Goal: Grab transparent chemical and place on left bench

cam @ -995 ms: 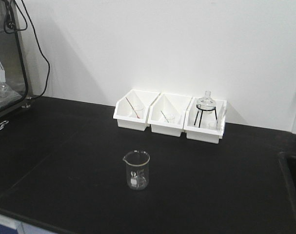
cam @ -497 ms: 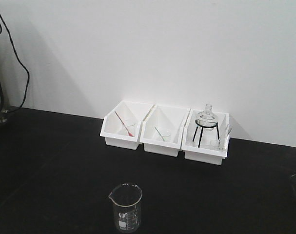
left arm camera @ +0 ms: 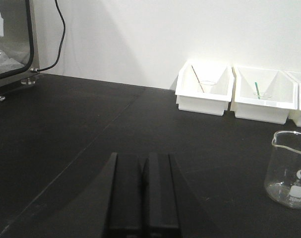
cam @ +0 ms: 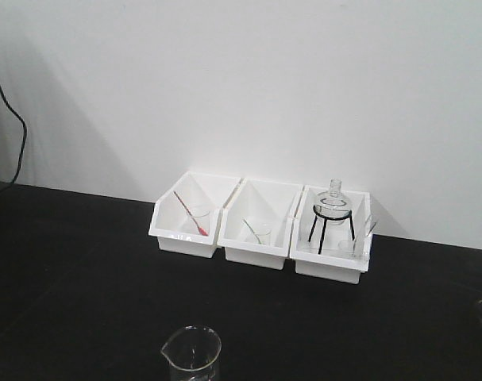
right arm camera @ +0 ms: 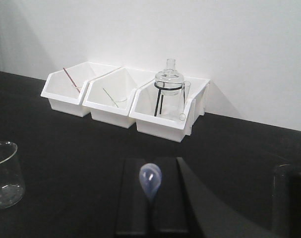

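Glass cup [cam: 191, 355] stood low in the middle of the front view on the black surface [cam: 82, 262], white bins [cam: 260, 230] sat higher up, left tool [left arm camera: 143, 161] was pressed together, right tool [right arm camera: 150, 161] pinched a dropper [right arm camera: 150, 179].

Bright even light, soft shadows

Front view from my operating station. The black bench [cam: 82, 262] runs back to a white wall [cam: 264, 79], where three white bins stand side by side. The left bin [cam: 171, 236] holds a red-tipped rod [cam: 190, 214], and the middle bin [cam: 252, 254] a green rod [cam: 252, 232]. In the right bin [cam: 328, 268] a round flask [cam: 333, 205] sits on a black tripod [cam: 323, 226]. I see the clear beaker [cam: 191, 357] upright on the bench, well apart from the bins and cut off by the lower edge.
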You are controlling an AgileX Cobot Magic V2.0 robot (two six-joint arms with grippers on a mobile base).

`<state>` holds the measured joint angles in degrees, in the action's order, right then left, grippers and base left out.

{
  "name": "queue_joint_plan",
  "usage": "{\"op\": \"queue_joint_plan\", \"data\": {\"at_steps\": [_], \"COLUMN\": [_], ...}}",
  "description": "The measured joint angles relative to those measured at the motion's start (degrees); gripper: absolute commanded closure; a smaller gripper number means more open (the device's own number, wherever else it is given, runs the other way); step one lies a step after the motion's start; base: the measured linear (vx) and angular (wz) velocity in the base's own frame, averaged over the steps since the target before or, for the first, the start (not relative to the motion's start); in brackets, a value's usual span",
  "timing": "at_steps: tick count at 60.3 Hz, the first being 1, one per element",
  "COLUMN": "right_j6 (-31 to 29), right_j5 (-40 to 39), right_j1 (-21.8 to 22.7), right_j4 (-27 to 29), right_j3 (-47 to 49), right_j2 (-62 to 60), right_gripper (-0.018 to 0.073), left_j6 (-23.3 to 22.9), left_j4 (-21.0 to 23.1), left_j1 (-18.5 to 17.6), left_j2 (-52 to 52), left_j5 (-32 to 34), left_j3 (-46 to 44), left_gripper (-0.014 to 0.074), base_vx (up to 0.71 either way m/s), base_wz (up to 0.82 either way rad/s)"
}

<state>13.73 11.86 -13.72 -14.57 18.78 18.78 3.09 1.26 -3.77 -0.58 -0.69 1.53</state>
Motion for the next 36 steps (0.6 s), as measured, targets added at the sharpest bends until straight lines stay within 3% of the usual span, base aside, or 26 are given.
{"op": "queue_joint_plan", "data": {"at_steps": [24, 36], "right_j6": [0.00, -1.23], "right_j5": [-2.18, -18.12], "right_j1": [0.00, 0.00], "right_j4": [0.00, -2.25], "right_j3": [0.00, 0.98], "right_j2": [1.02, 11.40], "right_gripper": [0.0562, 0.0562], "left_j6": [0.00, 0.00], "left_j4": [0.00, 0.00], "left_j1": [0.00, 0.00], "left_j2": [0.00, 0.00], "left_j5": [0.00, 0.00], "left_j3": [0.00, 0.00], "left_gripper": [0.0600, 0.0600], "base_vx": [0.02, 0.00], "base_wz": [-0.01, 0.00]}}
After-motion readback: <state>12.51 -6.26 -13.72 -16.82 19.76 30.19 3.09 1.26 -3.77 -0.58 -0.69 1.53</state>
